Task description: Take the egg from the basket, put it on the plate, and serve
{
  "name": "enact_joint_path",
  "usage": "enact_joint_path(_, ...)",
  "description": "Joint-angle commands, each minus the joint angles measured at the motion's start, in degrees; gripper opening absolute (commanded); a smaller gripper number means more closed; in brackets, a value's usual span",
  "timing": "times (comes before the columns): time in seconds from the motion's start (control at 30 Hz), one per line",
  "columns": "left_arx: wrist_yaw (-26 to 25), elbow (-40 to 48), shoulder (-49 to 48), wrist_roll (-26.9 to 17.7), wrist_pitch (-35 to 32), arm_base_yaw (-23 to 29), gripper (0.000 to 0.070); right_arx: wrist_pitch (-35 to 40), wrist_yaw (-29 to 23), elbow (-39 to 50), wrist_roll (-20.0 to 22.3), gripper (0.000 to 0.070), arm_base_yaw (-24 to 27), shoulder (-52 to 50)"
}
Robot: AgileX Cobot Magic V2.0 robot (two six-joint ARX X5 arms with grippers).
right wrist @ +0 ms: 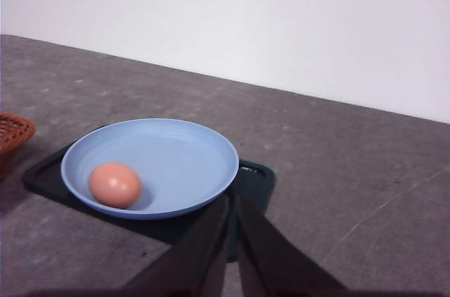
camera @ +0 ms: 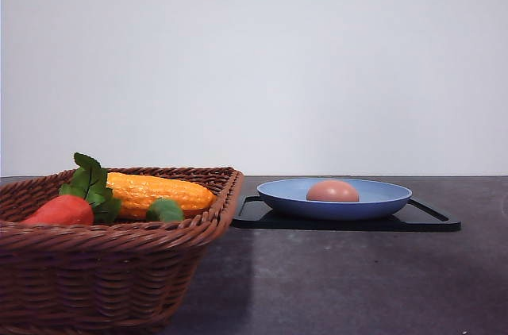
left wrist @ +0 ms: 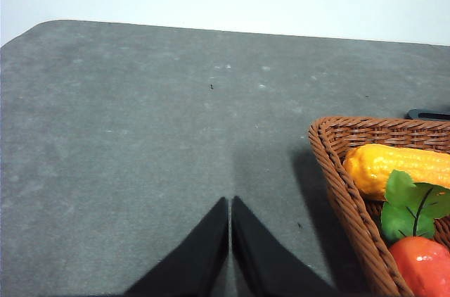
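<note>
Resting inside the light-blue plate [camera: 373,202], the egg [camera: 332,190] is seen on the black tray [camera: 432,221], well apart from the wicker basket [camera: 119,271], where a corn cob [camera: 159,190] and a red vegetable [camera: 62,210] are kept. The left gripper [left wrist: 230,202] is pressed together over bare table [left wrist: 126,135]; the right gripper [right wrist: 233,200] is likewise pressed together, empty, near the plate rim.

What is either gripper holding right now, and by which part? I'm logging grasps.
Nothing. The left gripper and right gripper are both shut and empty; the egg lies on the plate.
</note>
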State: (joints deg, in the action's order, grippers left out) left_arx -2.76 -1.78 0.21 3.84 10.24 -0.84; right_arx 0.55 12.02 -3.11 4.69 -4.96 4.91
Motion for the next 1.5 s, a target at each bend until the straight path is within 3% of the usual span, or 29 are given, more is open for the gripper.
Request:
enact_joint_path(0.0, 0.0, 1.16, -0.04, 0.07, 0.55, 0.02, 0.0, 0.58, 0.27, 0.82, -0.35, 0.0, 0.61, -0.74)
enact_joint_path(0.13, 0.0, 1.16, -0.04, 0.07, 0.55, 0.02, 0.0, -0.31, 0.37, 2.63, -1.73, 0.0, 2.17, -2.8)
enact_joint_path(0.4, 0.0, 1.16, -0.04, 0.07, 0.55, 0.02, 0.0, -9.89, 0.7, 2.64, -1.82, 0.0, 3.67, -4.7)
enact_joint_path(0.57, 0.0, 1.16, -0.04, 0.07, 0.54, 0.02, 0.0, -9.83, 1.92, 2.64, -4.11, 0.0, 3.6, -4.7)
enact_joint_path(1.47, 0.0, 1.16, -0.04, 0.07, 0.52, 0.02, 0.0, -9.63, 1.45, 2.64, -4.09, 0.0, 3.59, -4.7)
